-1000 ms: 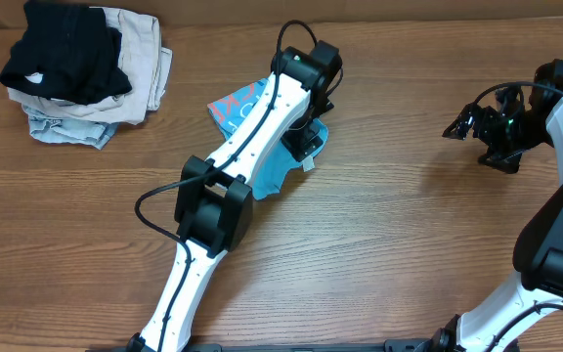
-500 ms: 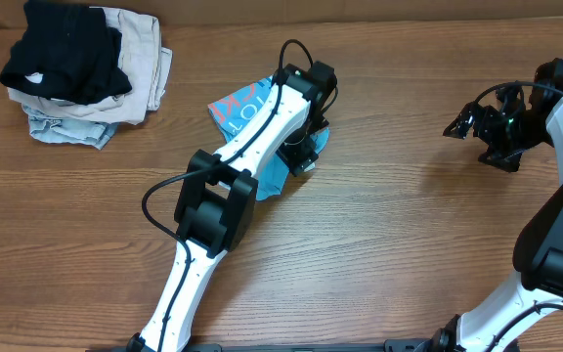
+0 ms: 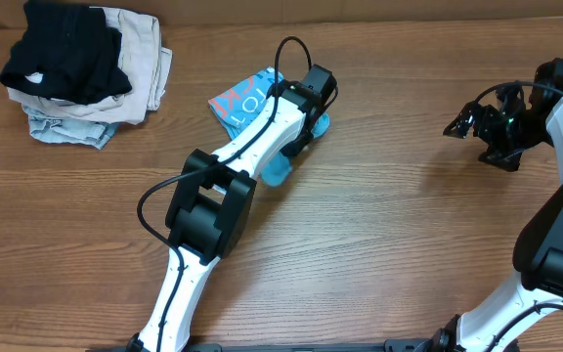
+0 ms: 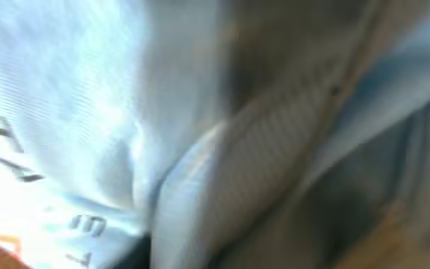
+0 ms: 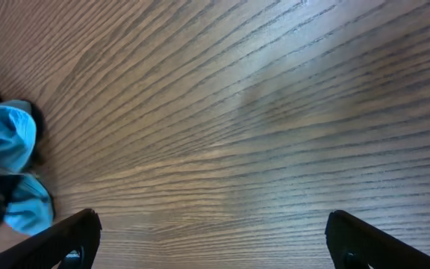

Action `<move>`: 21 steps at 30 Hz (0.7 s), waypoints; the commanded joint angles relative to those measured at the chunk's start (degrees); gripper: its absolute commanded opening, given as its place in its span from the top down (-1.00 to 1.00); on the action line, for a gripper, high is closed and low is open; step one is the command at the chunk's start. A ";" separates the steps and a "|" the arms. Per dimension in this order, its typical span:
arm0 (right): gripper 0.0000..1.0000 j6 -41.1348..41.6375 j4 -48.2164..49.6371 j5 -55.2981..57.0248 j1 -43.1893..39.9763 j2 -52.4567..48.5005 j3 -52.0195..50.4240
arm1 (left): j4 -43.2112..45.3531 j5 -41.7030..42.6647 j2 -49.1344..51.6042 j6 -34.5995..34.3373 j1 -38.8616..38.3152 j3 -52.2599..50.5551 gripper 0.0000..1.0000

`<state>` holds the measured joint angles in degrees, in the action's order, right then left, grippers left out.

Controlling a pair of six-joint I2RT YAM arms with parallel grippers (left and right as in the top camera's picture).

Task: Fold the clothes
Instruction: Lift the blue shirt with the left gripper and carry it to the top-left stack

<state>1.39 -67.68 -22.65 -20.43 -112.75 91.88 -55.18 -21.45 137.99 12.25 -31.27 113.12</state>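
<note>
My left gripper (image 3: 298,143) is buried in the bunched T-shirt (image 3: 244,98), grip lost in blur; my right gripper (image 5: 211,222) gapes, idle. Folding looks barely begun.

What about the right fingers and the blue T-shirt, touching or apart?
Apart. Overhead, the right fingers sit far across the table from the T-shirt, bare wood between them.

Overhead looks down; left wrist hugs T-shirt (image 3: 245,99).
</note>
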 commanded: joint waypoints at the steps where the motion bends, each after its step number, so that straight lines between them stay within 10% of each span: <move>1: -1.00 -0.61 0.22 -0.37 0.11 1.53 1.20 | 2.60 -3.56 4.48 -1.44 1.49 -2.47 0.91; 21: -1.00 -0.57 0.07 -0.39 0.11 1.53 1.20 | -18.49 -11.21 -6.29 -1.05 17.59 48.02 0.91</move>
<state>1.43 -67.57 -22.68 -20.43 -112.75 91.88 -73.87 -29.69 135.92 9.15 -17.34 155.35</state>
